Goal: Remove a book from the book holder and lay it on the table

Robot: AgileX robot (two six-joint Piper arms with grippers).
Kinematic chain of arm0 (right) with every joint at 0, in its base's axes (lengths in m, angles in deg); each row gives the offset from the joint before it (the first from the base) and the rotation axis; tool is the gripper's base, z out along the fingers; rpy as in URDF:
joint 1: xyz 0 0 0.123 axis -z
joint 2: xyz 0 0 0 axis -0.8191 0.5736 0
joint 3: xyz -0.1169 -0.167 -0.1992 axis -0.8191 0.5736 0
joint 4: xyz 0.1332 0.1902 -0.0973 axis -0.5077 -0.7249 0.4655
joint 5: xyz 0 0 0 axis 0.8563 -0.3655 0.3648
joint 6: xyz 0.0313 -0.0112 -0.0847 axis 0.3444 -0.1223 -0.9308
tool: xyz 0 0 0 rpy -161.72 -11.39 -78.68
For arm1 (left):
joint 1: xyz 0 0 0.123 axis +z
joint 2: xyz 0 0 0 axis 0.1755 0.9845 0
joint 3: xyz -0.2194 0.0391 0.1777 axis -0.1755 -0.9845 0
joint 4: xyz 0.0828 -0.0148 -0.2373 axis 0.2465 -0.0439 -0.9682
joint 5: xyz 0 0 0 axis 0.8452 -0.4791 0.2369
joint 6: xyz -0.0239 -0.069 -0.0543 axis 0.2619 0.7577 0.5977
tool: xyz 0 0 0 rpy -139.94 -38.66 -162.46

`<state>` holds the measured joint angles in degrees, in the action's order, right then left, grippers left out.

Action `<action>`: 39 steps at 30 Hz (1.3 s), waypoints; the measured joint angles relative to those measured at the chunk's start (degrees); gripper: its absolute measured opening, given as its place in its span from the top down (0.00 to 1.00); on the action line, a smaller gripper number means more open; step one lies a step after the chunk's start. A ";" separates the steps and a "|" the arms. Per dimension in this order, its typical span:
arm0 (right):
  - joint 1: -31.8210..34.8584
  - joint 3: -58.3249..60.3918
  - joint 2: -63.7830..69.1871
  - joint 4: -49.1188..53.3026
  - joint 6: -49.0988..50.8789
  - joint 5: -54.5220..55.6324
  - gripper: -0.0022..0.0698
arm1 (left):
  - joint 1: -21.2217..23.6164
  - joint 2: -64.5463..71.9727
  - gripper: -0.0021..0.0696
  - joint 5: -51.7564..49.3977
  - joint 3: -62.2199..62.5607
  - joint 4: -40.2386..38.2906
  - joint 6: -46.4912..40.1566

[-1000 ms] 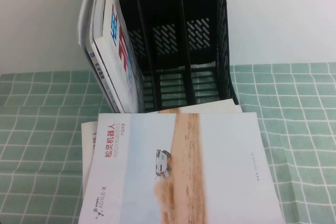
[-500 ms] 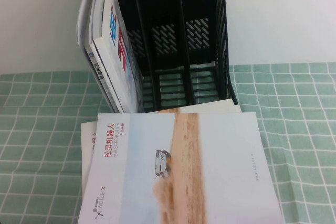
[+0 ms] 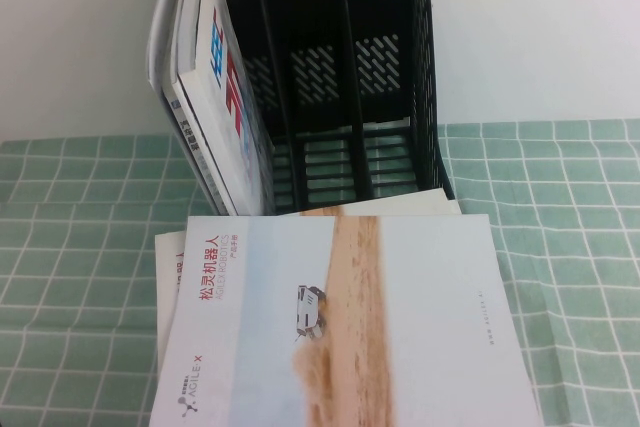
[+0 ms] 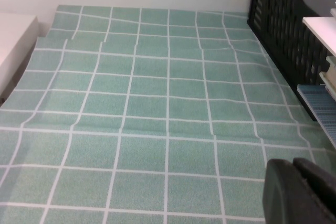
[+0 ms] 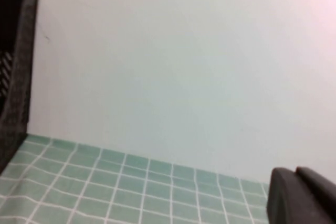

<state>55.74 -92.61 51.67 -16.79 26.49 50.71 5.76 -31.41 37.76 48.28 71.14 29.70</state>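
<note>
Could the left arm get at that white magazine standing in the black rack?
Probably yes. The left pincer hangs over bare table, with nothing between it and the book holder. The white magazine leans in the leftmost slot. The right pincer is shut, away from it.

this looks like a test desk in a lab or office. a table (image 3: 560, 207) with a green cloth with white squares stands right against a bare white wall (image 3: 540, 27), and the cloth has folds in it. a black book holder (image 3: 335, 77) stands on it with a magazine (image 3: 222, 97) in it, and a book (image 3: 340, 327) with a little car and a company logo lies flat in front.
</note>
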 joint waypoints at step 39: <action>1.84 9.41 -0.12 -6.05 6.46 -12.33 0.97 | 0.00 0.00 0.97 0.00 0.00 0.00 0.92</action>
<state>57.58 -83.20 51.55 -22.84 32.95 38.38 5.76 -31.41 37.76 48.28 71.14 30.61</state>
